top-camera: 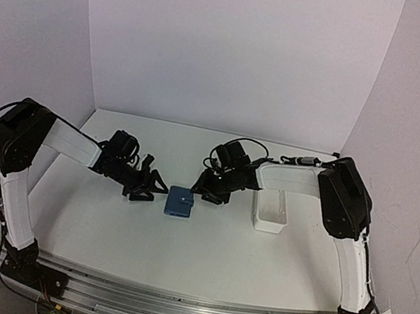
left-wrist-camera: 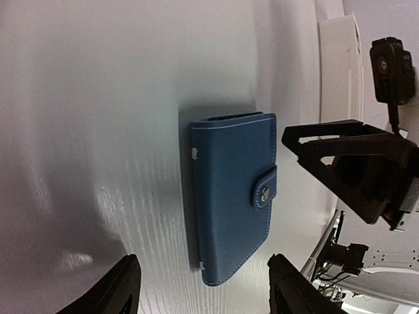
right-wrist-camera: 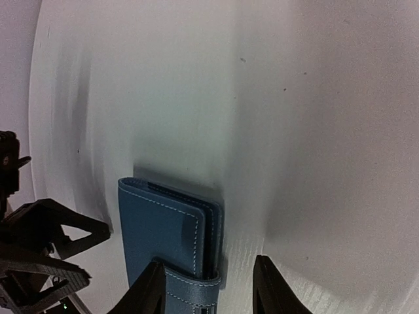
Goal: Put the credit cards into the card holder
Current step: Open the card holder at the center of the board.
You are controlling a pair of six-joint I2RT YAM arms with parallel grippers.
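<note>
The card holder [top-camera: 179,201] is a small dark-blue wallet lying flat on the white table, snapped shut by its tab [left-wrist-camera: 264,190]. My left gripper [top-camera: 155,188] hovers at its left side, jaws open. In the left wrist view the left gripper [left-wrist-camera: 206,294] straddles the near end of the card holder [left-wrist-camera: 232,196] without touching it. My right gripper [top-camera: 205,193] is at the wallet's right side. In the right wrist view the right gripper [right-wrist-camera: 209,294] stands open over the tab edge of the card holder [right-wrist-camera: 163,232], with one finger [right-wrist-camera: 147,291] above the cover. No credit cards are in view.
A long white tray [top-camera: 269,211] stands just right of the right gripper, and its rim [left-wrist-camera: 337,65] also shows in the left wrist view. The two grippers face each other closely across the wallet. White walls close off the back and sides of the table.
</note>
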